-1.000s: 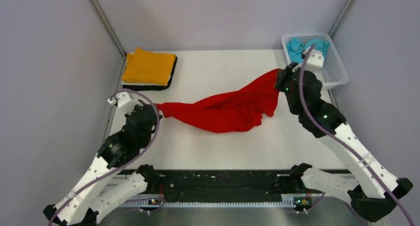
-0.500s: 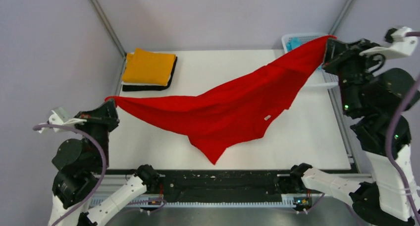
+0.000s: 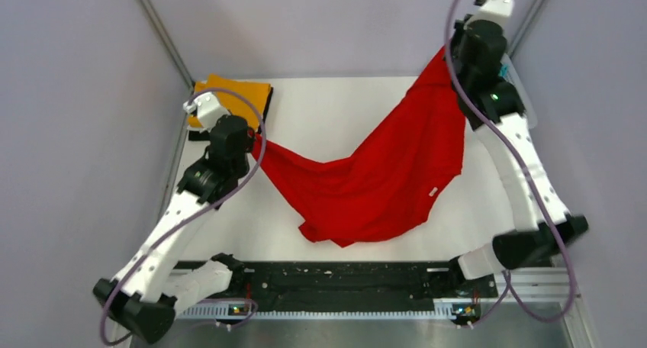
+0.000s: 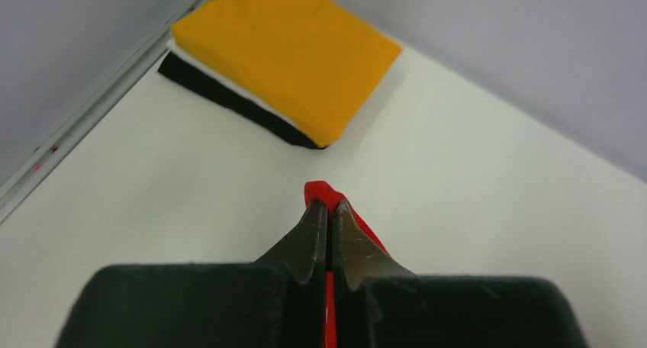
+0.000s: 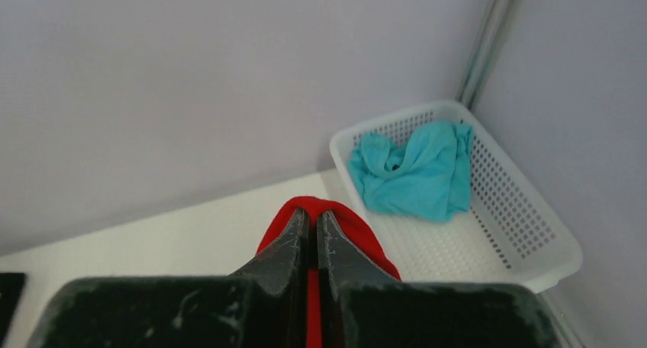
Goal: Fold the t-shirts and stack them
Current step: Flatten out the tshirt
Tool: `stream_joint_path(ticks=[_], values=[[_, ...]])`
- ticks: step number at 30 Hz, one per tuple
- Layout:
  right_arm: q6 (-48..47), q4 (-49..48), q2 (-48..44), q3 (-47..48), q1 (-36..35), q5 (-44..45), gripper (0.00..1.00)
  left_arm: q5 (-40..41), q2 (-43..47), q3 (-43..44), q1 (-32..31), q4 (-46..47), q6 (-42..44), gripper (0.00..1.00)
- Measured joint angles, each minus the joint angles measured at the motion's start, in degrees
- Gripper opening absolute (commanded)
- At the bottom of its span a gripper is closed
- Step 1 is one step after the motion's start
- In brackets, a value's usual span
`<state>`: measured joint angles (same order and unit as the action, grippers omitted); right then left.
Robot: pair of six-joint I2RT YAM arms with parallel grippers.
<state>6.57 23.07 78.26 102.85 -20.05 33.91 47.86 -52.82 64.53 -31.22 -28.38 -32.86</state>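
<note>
Clamped tight on a pinch of red t-shirt [image 3: 381, 180] at each end: left pincer [image 4: 328, 208], right pincer [image 5: 309, 215]. Hangs slack between them, sagging low, perhaps brushing the desk [image 3: 328, 104] beneath. Soft, light, floppy; best gripped at outer corners and pulled taut.

No writing, brand or number can be read in any view. The red shirt [image 3: 381, 172] carries a small pale tag [image 3: 432, 190], too small to make out.
</note>
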Motion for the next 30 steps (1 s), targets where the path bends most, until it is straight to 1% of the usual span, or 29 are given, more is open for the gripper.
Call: stream_joint_path(ticks=[1, 4, 6, 8, 9, 10, 11, 12, 13, 14, 15, 17, 18, 19, 21, 24, 25, 26, 30], values=[[0.0, -1.2, 4.3, -0.6, 2.0, -1.6, 0.0, -3.8, -3.8, -1.5, 4.4, 1.7, 0.0, 0.0], [0.0, -3.6, 16.0, -0.4, 5.6, -5.9, 0.0, -11.7, -13.4, -4.5, 14.4, 5.0, 0.0, 0.0], [0.0, -4.3, 23.8, 1.8, 7.1, -8.2, 0.0, -14.3, -19.6, -4.3, 18.0, 6.8, -0.2, 0.0], [0.0, -5.0, 31.9, 6.4, 8.1, -10.7, 0.0, -16.2, -26.1, -2.7, 19.8, 7.5, -0.2, 0.0], [-0.1, -5.0, 35.4, 9.2, 8.4, -11.9, 0.06, -16.8, -29.3, -1.2, 20.4, 7.4, -0.3, 0.0], [0.0, -5.0, 38.5, 11.9, 8.5, -13.2, 0.2, -17.3, -32.5, 0.5, 20.8, 7.5, -0.3, 0.0], [0.0, -5.0, 42.0, 15.4, 8.7, -14.8, 0.41, -17.8, -35.1, 2.1, 21.1, 7.5, -0.4, 0.0], [0.5, -5.2, 44.5, 17.6, 8.7, -16.1, 0.56, -18.3, -37.4, 3.5, 21.3, 7.5, -0.4, 0.0], [0.9, -5.3, 46.3, 18.5, 8.8, -17.7, 0.66, -18.7, -39.1, 4.5, 21.4, 7.4, -0.6, 0.0], [0.9, -5.0, 47.1, 18.4, 8.7, -19.0, 0.74, -19.1, -40.5, 5.2, 21.4, 7.4, -0.9, 0.0], [1.5, -4.6, 47.5, 18.2, 8.7, -20.0, 0.79, -19.6, -41.2, 5.3, 21.4, 7.3, -1.2, 0.0], [1.7, -3.8, 47.5, 16.4, 8.2, -21.3, 0.86, -20.8, -41.6, 5.2, 21.4, 6.6, -1.8, 0.0], [1.6, -3.7, 46.7, 14.4, 7.8, -21.6, 0.94, -21.6, -41.5, 5.0, 21.4, 6.4, -2.1, 0.0], [1.6, -3.4, 45.5, 12.0, 7.3, -21.6, 0.98, -22.2, -41.2, 4.6, 21.4, 6.3, -2.6, 0.0], [1.7, -2.5, 40.9, 3.9, 5.2, -21.6, 0.98, -23.4, -40.0, 2.9, 21.4, 5.9, -3.5, 0.0], [2.2, -2.7, 29.6, -12.2, -1.0, -21.6, 0.98, -24.9, -35.4, -2.8, 21.4, 5.4, -4.6, 0.0], [2.4, -2.9, 26.9, -15.8, -2.7, -21.8, 0.96, -25.3, -33.5, -4.8, 21.4, 5.0, -4.9, 0.0], [2.9, -3.8, 19.0, -25.3, -9.0, -22.0, 0.94, -25.6, -31.7, -6.4, 21.4, 4.8, -5.0, 0.0], [7.7, -7.6, 3.0, -44.5, -26.2, -26.5, 0.83, -26.5, -27.0, -10.5, 21.4, 4.1, -5.2, 0.0]])
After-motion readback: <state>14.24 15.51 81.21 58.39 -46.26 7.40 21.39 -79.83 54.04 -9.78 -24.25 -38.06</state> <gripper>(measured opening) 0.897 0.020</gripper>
